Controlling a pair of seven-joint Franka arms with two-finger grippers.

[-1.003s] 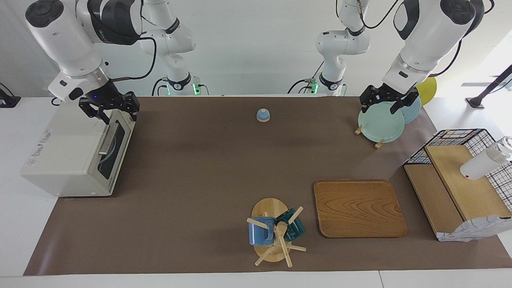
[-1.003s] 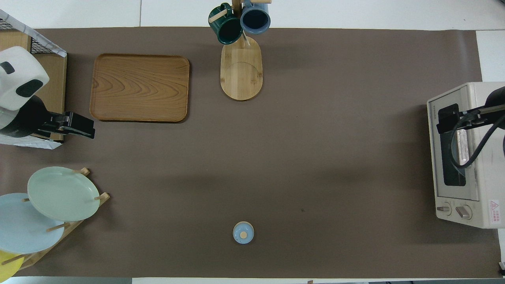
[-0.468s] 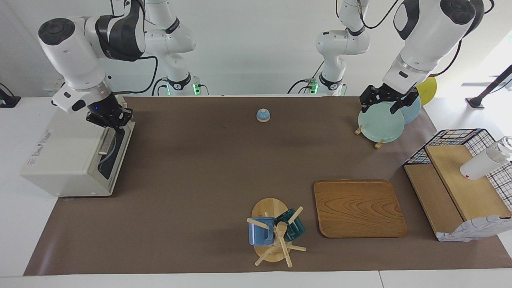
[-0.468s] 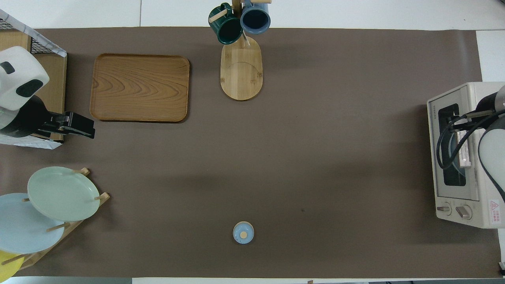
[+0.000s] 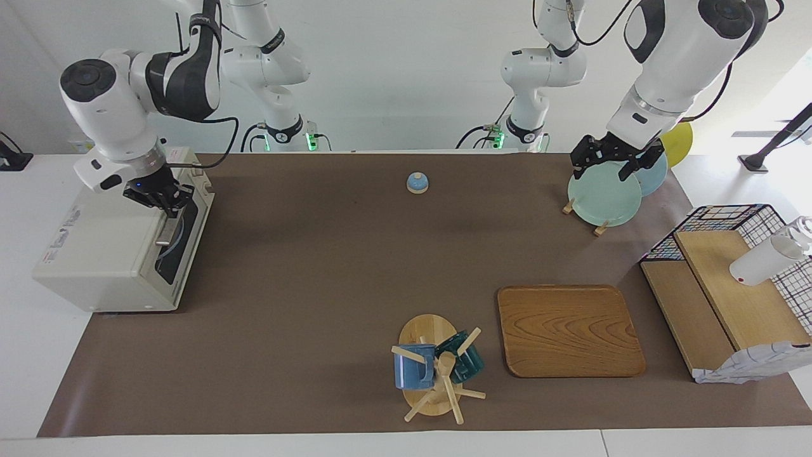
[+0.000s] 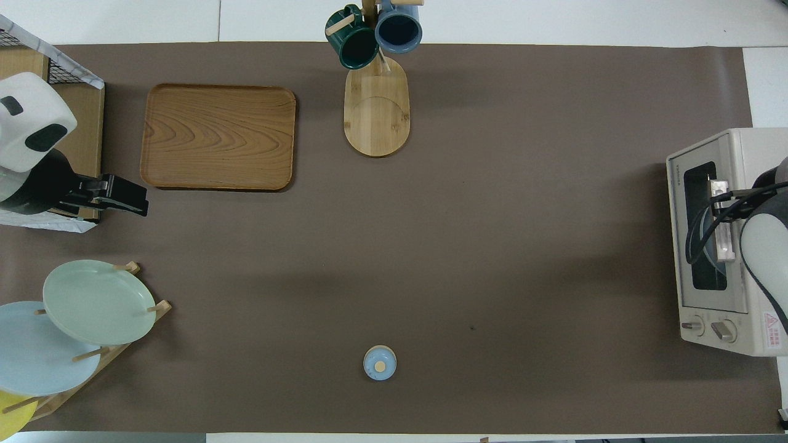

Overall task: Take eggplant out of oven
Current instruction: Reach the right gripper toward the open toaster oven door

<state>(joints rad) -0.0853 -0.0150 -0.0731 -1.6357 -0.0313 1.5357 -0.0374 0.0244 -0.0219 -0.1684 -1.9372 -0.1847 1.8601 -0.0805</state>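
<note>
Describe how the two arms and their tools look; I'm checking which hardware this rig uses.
Both arms have glossy white rounded shells with black joint bands and dark round caps on the joints. Black cables loop outside each arm. The right tool is black, with a small blue light on its mount; the left tool is black and angular, with linked fingers. Green lights glow at both bases.

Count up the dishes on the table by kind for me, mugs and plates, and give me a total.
Mugs: 2, a dark green mug and a blue mug, both on the wooden mug tree.
Plates: 3, a pale green plate, a light blue plate and a yellow plate, standing in the plate rack.
Total: 5.
</note>
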